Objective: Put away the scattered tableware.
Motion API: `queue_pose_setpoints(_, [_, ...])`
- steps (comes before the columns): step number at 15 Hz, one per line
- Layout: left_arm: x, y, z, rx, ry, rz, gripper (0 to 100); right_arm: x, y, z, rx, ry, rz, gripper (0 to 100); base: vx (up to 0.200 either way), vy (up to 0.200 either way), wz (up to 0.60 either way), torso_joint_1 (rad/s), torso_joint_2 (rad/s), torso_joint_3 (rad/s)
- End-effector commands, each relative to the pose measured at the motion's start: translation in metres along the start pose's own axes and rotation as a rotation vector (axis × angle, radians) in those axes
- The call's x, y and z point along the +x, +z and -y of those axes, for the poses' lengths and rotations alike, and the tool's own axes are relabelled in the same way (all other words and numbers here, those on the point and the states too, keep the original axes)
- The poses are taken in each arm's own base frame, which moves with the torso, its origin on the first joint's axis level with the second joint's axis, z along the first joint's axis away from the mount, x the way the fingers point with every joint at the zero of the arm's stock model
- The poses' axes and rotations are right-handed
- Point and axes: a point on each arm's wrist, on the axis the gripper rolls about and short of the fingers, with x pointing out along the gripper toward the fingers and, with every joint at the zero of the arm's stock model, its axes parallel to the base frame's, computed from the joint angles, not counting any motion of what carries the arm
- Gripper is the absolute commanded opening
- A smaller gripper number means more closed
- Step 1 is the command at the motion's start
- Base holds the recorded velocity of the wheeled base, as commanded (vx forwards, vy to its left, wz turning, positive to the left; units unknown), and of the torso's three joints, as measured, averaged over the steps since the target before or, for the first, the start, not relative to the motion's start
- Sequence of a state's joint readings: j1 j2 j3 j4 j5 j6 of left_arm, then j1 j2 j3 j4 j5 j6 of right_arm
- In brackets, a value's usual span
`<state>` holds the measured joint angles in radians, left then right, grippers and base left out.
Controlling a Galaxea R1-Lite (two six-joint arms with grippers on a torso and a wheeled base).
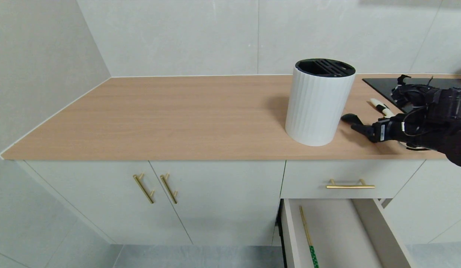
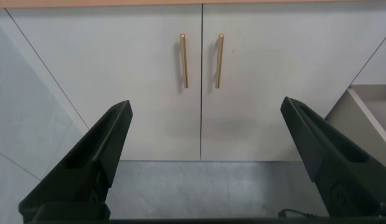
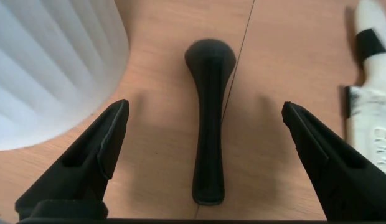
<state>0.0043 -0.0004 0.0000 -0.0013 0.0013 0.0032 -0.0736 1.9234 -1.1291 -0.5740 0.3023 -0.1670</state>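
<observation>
On the wooden counter (image 1: 178, 115), just to the right of the white ribbed holder (image 1: 319, 104), you are looking at a black utensil (image 3: 208, 124) that is lying flat, its rounded end pointing toward the holder and the back wall, near the holder but not touching it. Your right gripper (image 3: 204, 109) is hovering over this utensil with its jaws spread wide; the two fingers (image 3: 106, 143) are sitting one on each side of it, well clear of its sides, and they are gripping nothing. Just beyond the black utensil, a white utensil (image 1: 381, 107) with black bands is lying on the counter beside the edge of the black cooktop (image 1: 386, 87), apart from both the black one and the gripper. The holder is standing upright near the counter's front edge, its black slotted top showing open. Below the counter on the right, a drawer (image 1: 338, 230) is standing pulled out, and a pair of chopsticks (image 1: 307, 234) is lying along its left side. Your left gripper (image 2: 205, 104) is hanging low in front of the white cabinet doors (image 2: 143, 93) with their two gold handles (image 2: 184, 60), its jaws also spread wide and carrying nothing.
</observation>
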Motion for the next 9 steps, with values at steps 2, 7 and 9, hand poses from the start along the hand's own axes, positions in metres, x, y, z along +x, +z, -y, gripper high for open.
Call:
queue_pose_setpoints(2, [0.0, 0.0, 0.0, 0.0, 0.001, 0.0, 100, 0.0071, -0.0087, 0.0008, 0.008, 0.004, -0.027, 100, 0.0, 0.0, 0.0, 0.0, 0.0, 0.0])
queue_pose_setpoints(7, [0.0, 0.0, 0.0, 0.0, 0.001, 0.0, 100, 0.0079, -0.0091, 0.0054, 0.027, 0.002, -0.078, 100, 0.0, 0.0, 0.0, 0.0, 0.0, 0.0])
queue_pose_setpoints(9, [0.0, 0.0, 0.0, 0.0, 0.001, 0.0, 100, 0.0096, -0.0097, 0.006, 0.027, -0.002, -0.08, 100, 0.0, 0.0, 0.0, 0.0, 0.0, 0.0])
